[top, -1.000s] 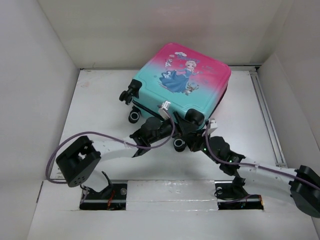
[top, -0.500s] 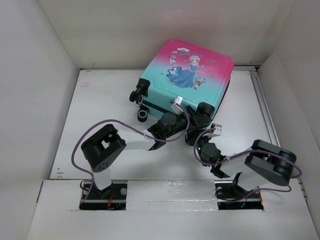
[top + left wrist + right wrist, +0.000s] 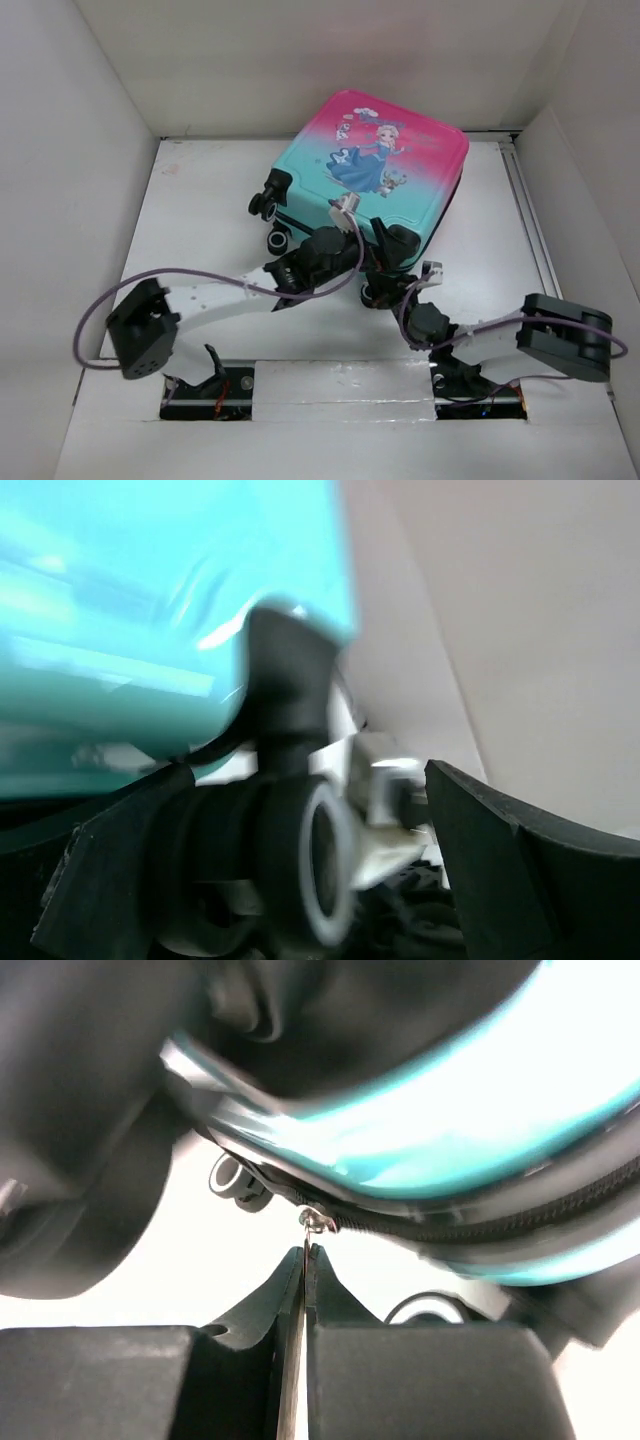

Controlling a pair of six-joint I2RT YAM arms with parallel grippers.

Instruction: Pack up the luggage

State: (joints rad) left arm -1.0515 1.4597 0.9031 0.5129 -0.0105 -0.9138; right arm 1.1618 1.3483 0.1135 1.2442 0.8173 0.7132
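Note:
The luggage point(image 3: 375, 165), a pink-to-teal suitcase with a princess print, lies flat at the back middle of the table, print side up. My left gripper point(image 3: 366, 248) is at its near edge. In the left wrist view the left gripper point(image 3: 308, 775) is open with a black wheel point(image 3: 300, 865) between its fingers, under the teal shell point(image 3: 150, 600). My right gripper point(image 3: 385, 285) is just below that corner. In the right wrist view it point(image 3: 305, 1252) is shut on the thin metal zipper pull point(image 3: 316, 1220) of the dark zipper band point(image 3: 470, 1222).
White walls enclose the table on the left, back and right. A metal rail point(image 3: 530, 230) runs along the right side. Another suitcase wheel point(image 3: 265, 203) sticks out at the left. Purple cables loop from both arms over the near table.
The suitcase shifted back and right, then slightly back left. The left arm's elbow swung up and then back down to the left. Both grippers stayed at the near edge.

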